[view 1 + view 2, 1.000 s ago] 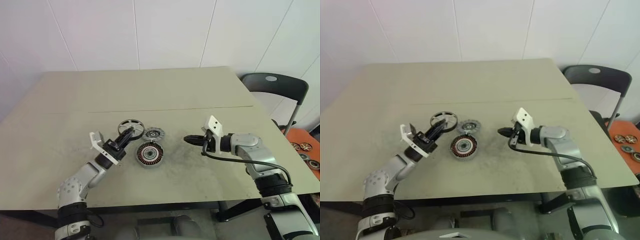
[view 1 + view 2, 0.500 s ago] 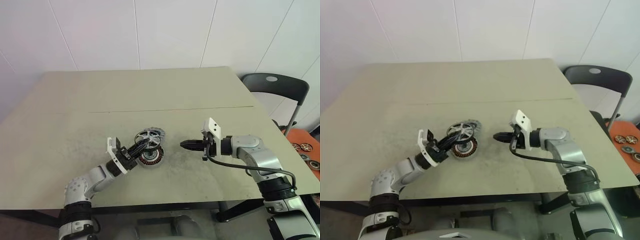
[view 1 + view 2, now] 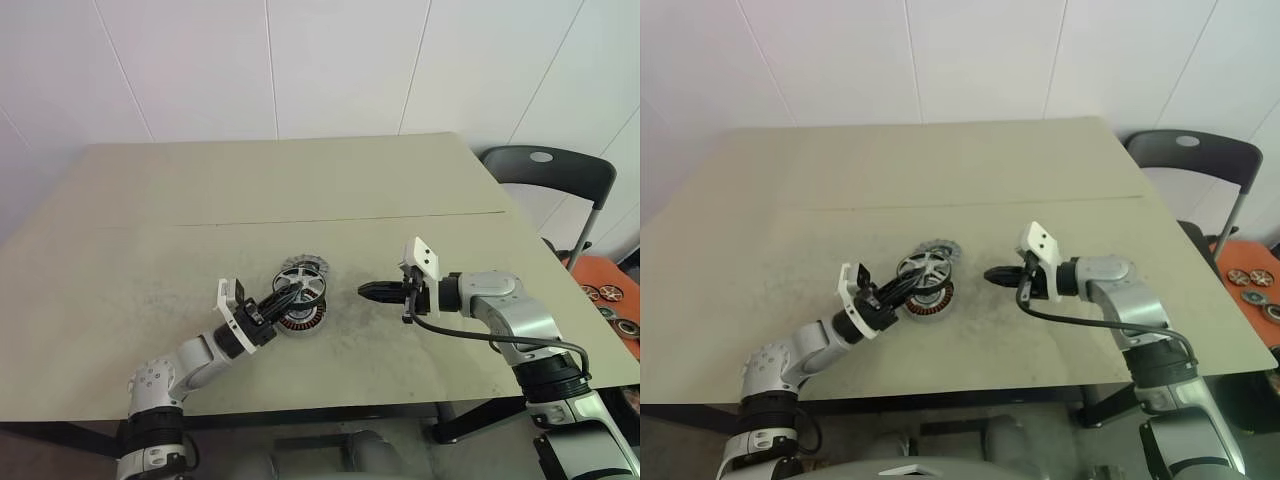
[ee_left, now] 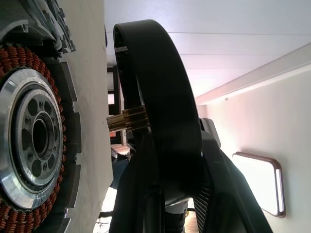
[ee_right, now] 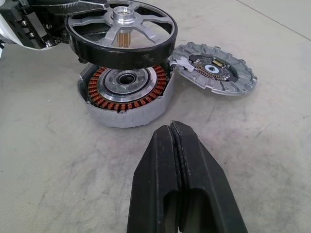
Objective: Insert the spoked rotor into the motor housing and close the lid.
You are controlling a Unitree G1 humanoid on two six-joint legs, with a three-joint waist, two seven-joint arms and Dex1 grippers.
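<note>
On the table (image 3: 150,200), one housing (image 5: 125,99), one lid (image 5: 214,68), one rotor (image 5: 121,31)

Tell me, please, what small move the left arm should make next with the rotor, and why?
Probably lower it straight down. The left gripper holds the spoked rotor by its rim, hovering just above the motor housing, nearly level, its brass shaft over the housing's dark centre bore but not yet inside. A slight centring nudge may be needed first. The lid lies beside the housing; the shut right gripper waits apart.

Silver-grey arms, black cable (image 3: 480,336), matte black fingers (image 5: 194,194).
</note>
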